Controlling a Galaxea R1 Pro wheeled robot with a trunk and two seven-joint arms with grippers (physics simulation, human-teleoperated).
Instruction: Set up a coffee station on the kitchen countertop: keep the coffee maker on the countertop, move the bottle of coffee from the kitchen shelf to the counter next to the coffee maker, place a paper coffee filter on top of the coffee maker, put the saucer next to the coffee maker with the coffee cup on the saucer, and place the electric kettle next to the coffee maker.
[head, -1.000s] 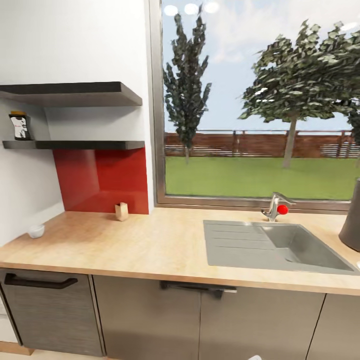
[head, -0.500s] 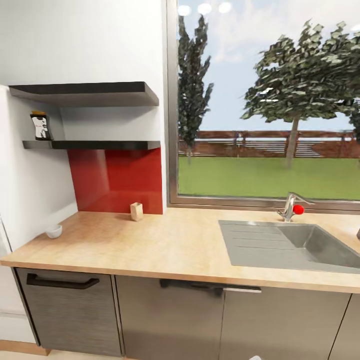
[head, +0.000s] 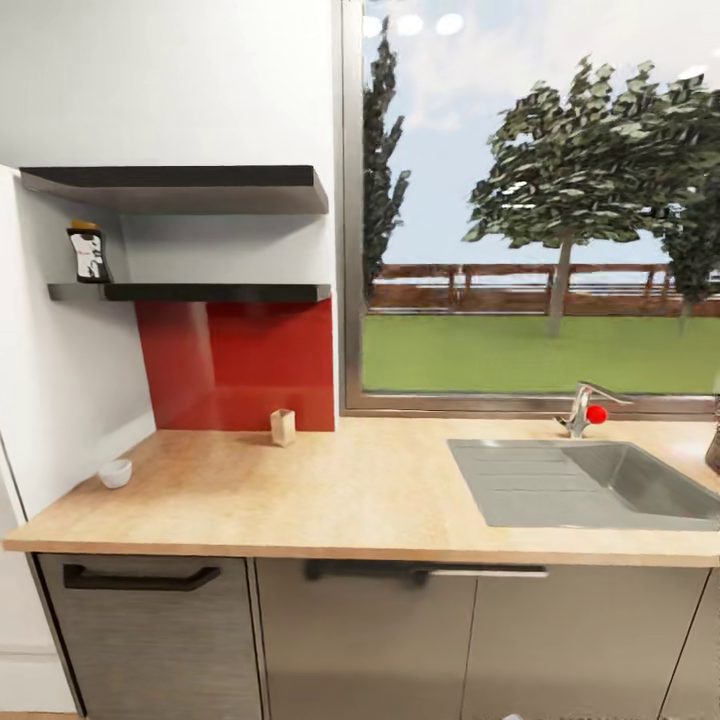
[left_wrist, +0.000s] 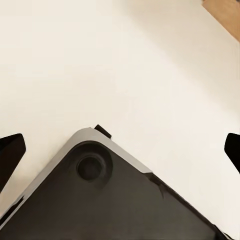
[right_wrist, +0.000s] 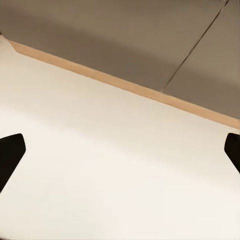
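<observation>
We are watching the jar of coffee, and it is sitting upright at the left end of the lower shelf, close against the white side wall and well above the desk. It is showing a yellow lid, dark contents and a pale label, and it is looking small and easy to tip.

What is changing is our own view, not the kitchen. Compared with a second ago the whole picture is sliding, so the shelves are now sitting further toward the middle. The tall dark machine that was standing at the right edge is shrinking to a sliver beyond the sink. We are reading that as the robot turning toward the shelf corner, probably to fetch the jar first.

On the desk a small white cup is resting near the left end. A little tan object is standing by the red wall panel, and we cannot tell what it is.

The left hand is hanging released over pale floor above the robot's own dark base, with nothing between its tips. The right hand is likewise spread and carrying nothing, pointing at the floor beside the grey cupboard fronts. Neither is anywhere near the jar yet.
</observation>
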